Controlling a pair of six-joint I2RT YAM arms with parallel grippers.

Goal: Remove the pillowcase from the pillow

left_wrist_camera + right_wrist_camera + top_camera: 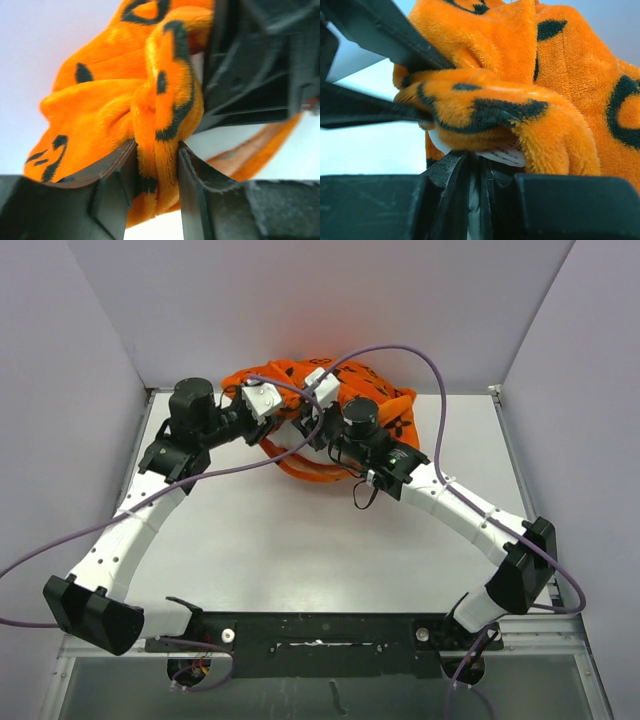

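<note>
The left tool is clamped on a thick fold of the pillowcase, plush orange fabric with dark motifs that bulges up between its two black fingers. The right tool, just beside it, has its fingers pressed almost together on a thin pale layer; what that layer is cannot be told. A small white printed label lies just above those fingertips, under an orange fold. Of the pillow a broad patch of white shows beneath the fabric. From above, both arms reach inward to the bunched orange heap, which sits at the far middle of the pale counter, close to the back wall.
</note>
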